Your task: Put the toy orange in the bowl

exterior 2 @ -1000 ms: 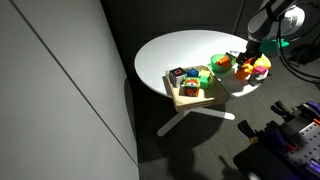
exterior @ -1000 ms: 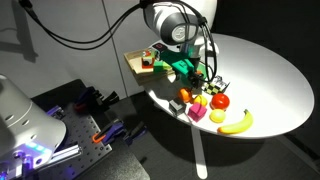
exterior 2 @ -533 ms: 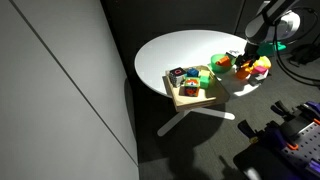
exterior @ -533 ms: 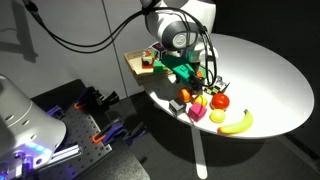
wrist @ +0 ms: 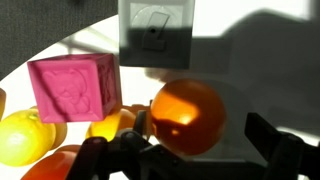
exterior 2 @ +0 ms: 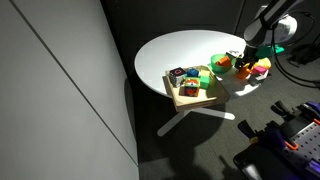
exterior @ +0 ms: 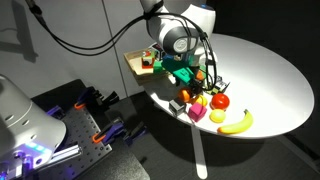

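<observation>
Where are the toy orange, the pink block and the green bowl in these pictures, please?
toy orange (wrist: 187, 115): wrist view, on the middle of its shiny front.
pink block (wrist: 75, 88): wrist view, on the centre of its embossed face.
green bowl (exterior 2: 215, 64): in an exterior view, on its rim.

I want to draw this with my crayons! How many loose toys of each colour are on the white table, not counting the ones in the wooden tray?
Yellow: 3, the banana and the two yellow round fruits
Red: 1, the red round fruit
Pink: 1, the pink cube
Orange: 1, the toy orange
Total: 6 in this list; other toys show too, and more may be hidden.
</observation>
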`<state>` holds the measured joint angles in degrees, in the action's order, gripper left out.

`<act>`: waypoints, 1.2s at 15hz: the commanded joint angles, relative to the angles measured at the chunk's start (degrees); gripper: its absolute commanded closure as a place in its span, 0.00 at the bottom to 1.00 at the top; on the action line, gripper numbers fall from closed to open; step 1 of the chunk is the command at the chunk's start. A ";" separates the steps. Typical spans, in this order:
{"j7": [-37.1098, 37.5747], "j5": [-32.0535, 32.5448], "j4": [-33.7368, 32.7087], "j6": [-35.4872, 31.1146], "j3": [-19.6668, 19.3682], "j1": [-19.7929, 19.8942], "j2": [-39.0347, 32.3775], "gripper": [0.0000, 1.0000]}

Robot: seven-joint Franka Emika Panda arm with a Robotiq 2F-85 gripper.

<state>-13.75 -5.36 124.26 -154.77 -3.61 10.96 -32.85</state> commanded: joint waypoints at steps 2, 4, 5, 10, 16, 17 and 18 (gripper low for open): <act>-0.48 1.36 -1.67 -0.12 0.77 1.59 -1.47 0.34; -0.43 1.17 -1.61 0.48 0.91 1.72 -0.92 0.49; -0.65 0.98 -1.33 0.74 1.11 1.94 -0.38 0.49; -1.06 0.31 -0.20 2.93 1.60 2.67 2.43 0.49; -1.74 -1.77 -0.52 10.61 2.76 4.03 6.79 0.49; -1.78 -2.22 -0.73 12.40 2.82 4.11 7.59 0.49; -1.84 -2.70 -0.90 13.57 2.80 4.12 8.22 0.49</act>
<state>-13.76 -5.92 123.61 -145.86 -2.07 13.46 -27.70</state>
